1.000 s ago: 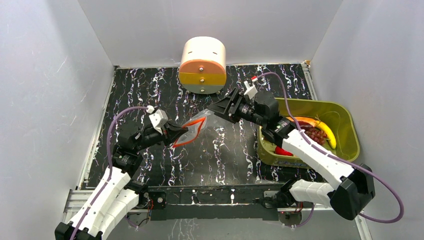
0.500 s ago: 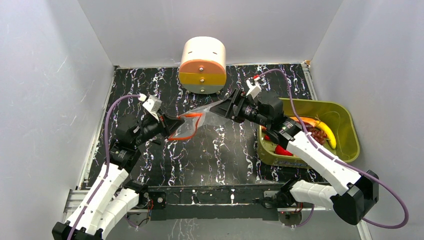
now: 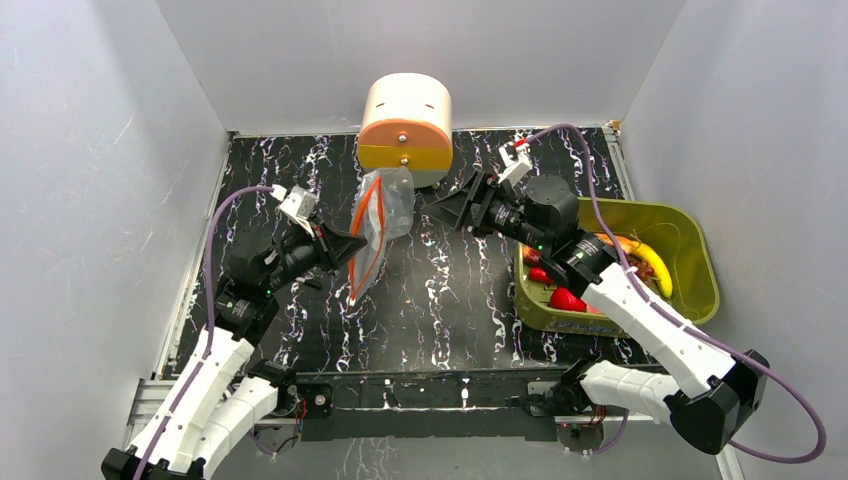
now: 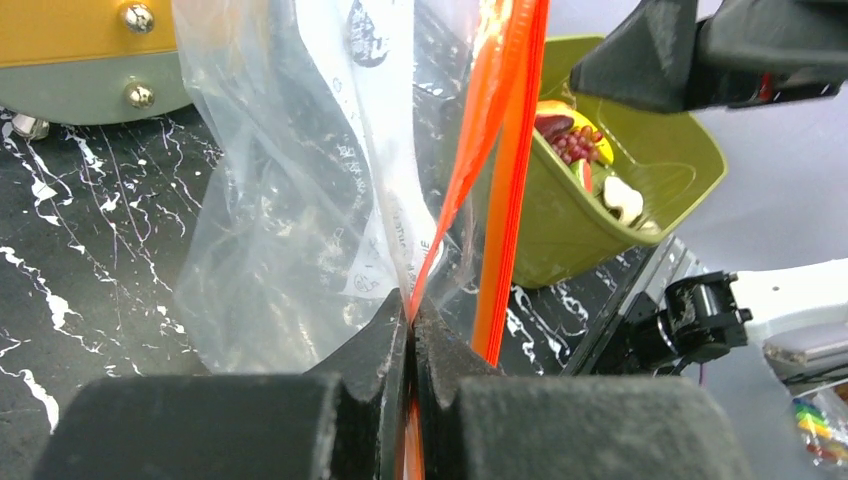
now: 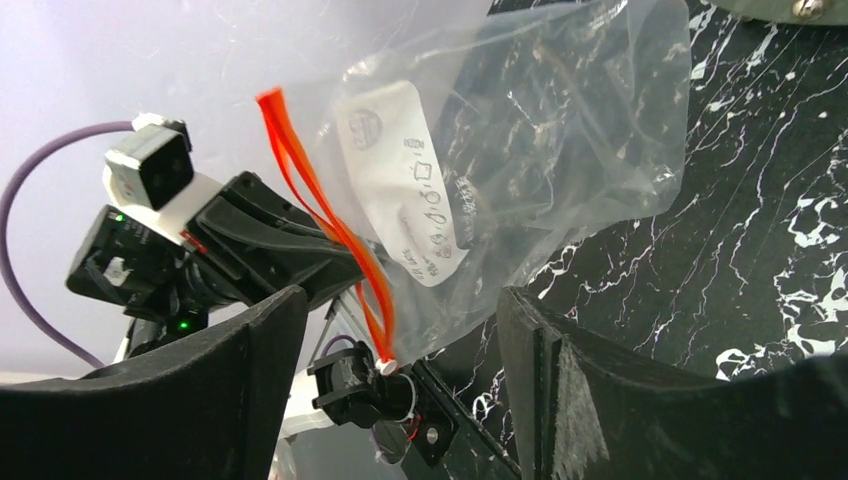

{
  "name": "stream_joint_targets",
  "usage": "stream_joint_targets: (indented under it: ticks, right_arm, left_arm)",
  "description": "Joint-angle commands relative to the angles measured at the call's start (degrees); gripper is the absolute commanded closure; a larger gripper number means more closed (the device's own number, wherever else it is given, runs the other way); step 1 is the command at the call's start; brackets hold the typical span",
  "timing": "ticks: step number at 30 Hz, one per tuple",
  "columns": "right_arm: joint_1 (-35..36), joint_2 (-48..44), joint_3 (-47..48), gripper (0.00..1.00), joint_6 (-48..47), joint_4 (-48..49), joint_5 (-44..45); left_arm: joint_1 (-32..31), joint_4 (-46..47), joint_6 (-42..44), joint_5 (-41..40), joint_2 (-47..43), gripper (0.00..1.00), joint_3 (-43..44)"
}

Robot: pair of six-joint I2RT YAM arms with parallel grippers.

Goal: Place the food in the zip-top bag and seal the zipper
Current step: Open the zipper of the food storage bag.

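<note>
The clear zip-top bag hangs in the air at mid-table, its orange-red zipper running nearly upright. My left gripper is shut on the zipper strip at the bag's edge, the strip pinched between its tips. My right gripper is open and empty just right of the bag, apart from it. In the right wrist view it faces the bag and the white slider tab. The food lies in the olive-green bin: a yellow banana, an orange slice, a red piece.
A round cream and orange container stands at the back of the black marbled table, just behind the bag. The bin sits at the right edge under my right arm. Grey walls close in on three sides.
My right gripper has let go of the bag and risen a little. The bag has swung from stretched between both grippers to hanging from my left gripper alone.
</note>
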Motion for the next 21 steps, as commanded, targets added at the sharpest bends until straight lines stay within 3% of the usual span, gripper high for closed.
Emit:
stream_joint_targets:
  ticks: [1,8,11,16,21]
  right_arm:
    - [2.66,1.87,3.38,0.34,-1.08,1.34,1.84]
    - [9.93,6.76,6.81,0.39,-1.1,2.64,7.1]
    - [13.47,12.89,11.38,0.4,-2.68,2.44,10.36]
    - [14.73,20.56,16.58,0.44,-3.09,1.66,9.43]
    - [14.8,22.43,16.57,0.52,-6.15,0.81,12.38]
  left_arm:
    - [-0.12,1.03,-6.06,-1.89,-0.57,1.0,2.3]
    - [-0.08,1.27,-7.83,-3.79,-0.96,1.0,1.6]
    - [-0.08,0.86,-9.04,-2.81,0.24,1.0,2.23]
    - [-0.07,0.88,-8.92,-1.17,0.88,1.0,2.03]
    - [-0.07,0.85,-8.53,-0.64,0.91,1.0,2.59]
